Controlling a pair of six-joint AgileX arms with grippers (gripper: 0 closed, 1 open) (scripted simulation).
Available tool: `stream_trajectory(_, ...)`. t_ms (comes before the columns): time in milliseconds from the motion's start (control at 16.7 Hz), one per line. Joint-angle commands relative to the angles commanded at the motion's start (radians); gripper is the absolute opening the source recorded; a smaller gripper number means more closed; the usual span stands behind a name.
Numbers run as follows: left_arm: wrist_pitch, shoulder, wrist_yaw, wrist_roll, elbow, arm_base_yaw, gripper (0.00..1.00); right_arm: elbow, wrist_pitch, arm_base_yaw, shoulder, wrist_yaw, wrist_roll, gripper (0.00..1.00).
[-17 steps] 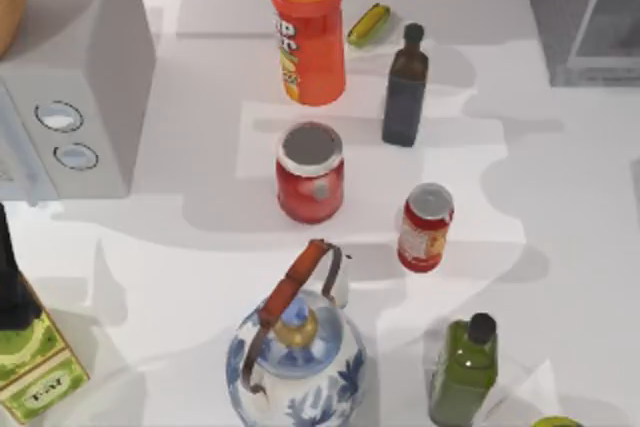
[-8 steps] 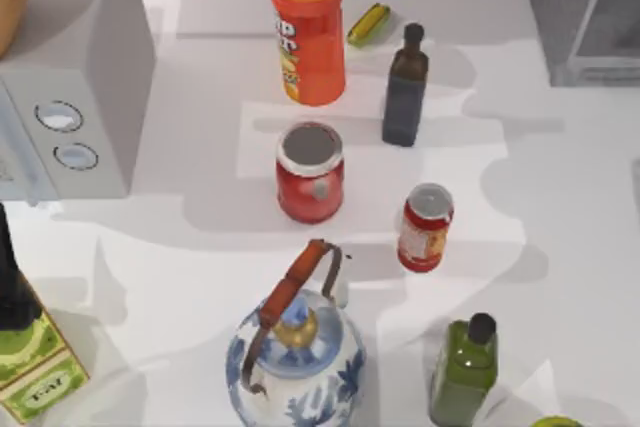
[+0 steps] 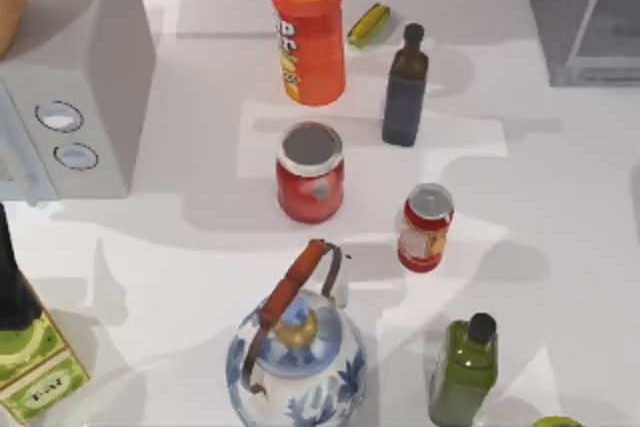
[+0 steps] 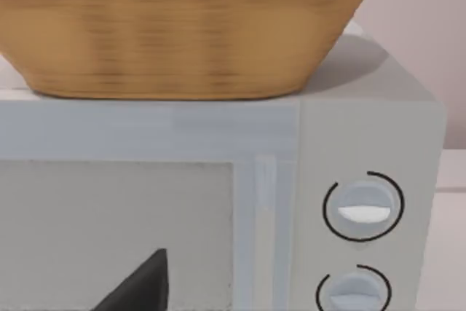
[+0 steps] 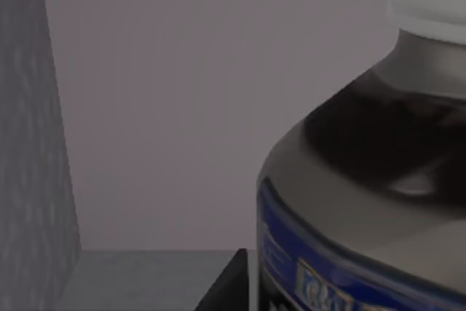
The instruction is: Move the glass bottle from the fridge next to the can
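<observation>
Looking down from the top: can (image 3: pixel 426 227) upright right of centre on the table (image 3: pixel 560 207), fridge (image 3: pixel 585 7) at far right corner, white box with knobs (image 3: pixel 70 77) at left. My left wrist view: that box's knobs (image 4: pixel 362 209), basket (image 4: pixel 182 27) on top. My right wrist view: glass bottle (image 5: pixel 364 180) very close, inside grey fridge walls (image 5: pixel 29 143); can't tell my grippers' state

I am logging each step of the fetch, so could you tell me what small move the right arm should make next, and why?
Probably ease the right gripper a little further toward the glass bottle so its fingers can close round the body. The right wrist view shows the bottle very near, white cap up, inside the fridge, while the can stands alone on the table.
</observation>
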Motion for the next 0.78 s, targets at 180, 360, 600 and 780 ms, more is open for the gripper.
stream_trajectory(180,0.000,0.000,0.000,0.000,0.000,0.000,1.00,0.008,-0.023,-0.001,-0.019,0.000,0.000,0.00)
stream_trajectory(360,0.000,0.000,0.000,0.000,0.000,0.000,1.00,0.002,-0.020,-0.001,-0.018,0.000,0.002,0.00)
stream_trajectory(600,0.000,0.000,0.000,0.000,0.000,0.000,1.00,-0.109,0.016,-0.022,-0.108,-0.012,0.002,0.00)
stream_trajectory(780,0.000,0.000,0.000,0.000,0.000,0.000,1.00,-0.297,0.063,-0.042,-0.226,-0.038,0.003,0.00)
